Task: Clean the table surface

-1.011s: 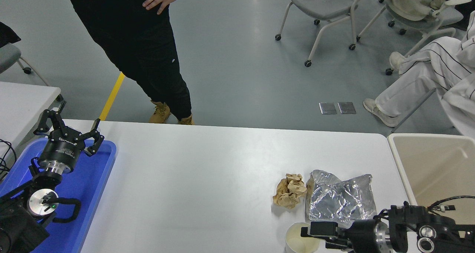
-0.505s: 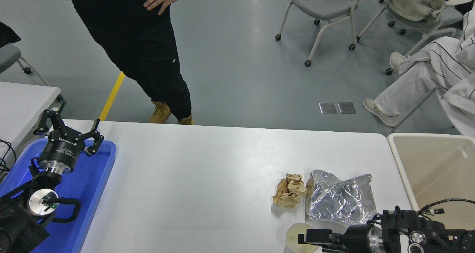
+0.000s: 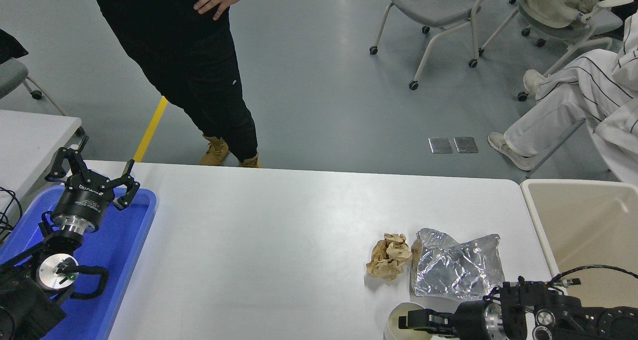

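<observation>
The table surface [image 3: 279, 230] is a wide glossy white top filling the near half of the room. At its near right lie a crumpled brown paper ball [image 3: 389, 255], a crinkled clear plastic bag [image 3: 456, 270] and a white cup [image 3: 398, 325]. The right gripper [image 3: 406, 322] pinches the cup's rim. The left gripper [image 3: 94, 173], fingers spread, hangs over a blue tray [image 3: 124, 245]

Setting: an office-type robotics lab. Indicators: grey seamless floor [image 3: 309, 90] with yellow tape line [image 3: 151, 128], castered chairs [image 3: 433, 11] (one occupied), recessed floor outlet plates [image 3: 453, 145], white worktable [image 3: 279, 240].
</observation>
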Controlling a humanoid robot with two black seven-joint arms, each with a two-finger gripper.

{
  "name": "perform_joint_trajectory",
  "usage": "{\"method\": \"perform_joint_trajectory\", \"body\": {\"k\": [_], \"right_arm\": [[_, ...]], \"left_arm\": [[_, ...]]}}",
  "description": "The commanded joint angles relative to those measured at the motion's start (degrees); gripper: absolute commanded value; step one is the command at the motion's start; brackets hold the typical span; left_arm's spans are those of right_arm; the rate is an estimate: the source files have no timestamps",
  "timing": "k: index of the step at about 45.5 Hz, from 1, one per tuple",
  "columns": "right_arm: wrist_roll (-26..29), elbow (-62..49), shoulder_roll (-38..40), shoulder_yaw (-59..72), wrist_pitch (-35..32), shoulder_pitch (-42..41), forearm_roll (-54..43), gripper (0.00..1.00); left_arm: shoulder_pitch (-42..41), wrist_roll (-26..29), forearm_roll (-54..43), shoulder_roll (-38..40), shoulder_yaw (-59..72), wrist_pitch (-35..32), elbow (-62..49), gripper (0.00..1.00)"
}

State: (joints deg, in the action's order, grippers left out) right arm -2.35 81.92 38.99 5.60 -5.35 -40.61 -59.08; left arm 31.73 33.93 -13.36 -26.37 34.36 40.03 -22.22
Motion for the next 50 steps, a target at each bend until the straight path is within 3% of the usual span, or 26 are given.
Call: {"method": "perform_joint_trajectory", "body": {"k": [1, 50], "right_arm": [[0.76, -0.09, 0.47, -0.06, -0.54, -0.43, -0.07, 0.00], [0.50, 9.75, 19.10, -3.40, -1.94, -5.79, 5.91, 0.00]], "left_arm": [[0.00, 0.00, 0.00, 0.01, 0.00, -0.04, -0.01, 1.00], [0.00, 0.00, 0.00, 0.01, 0.00, -0.04, -0.01, 1.00]]}}
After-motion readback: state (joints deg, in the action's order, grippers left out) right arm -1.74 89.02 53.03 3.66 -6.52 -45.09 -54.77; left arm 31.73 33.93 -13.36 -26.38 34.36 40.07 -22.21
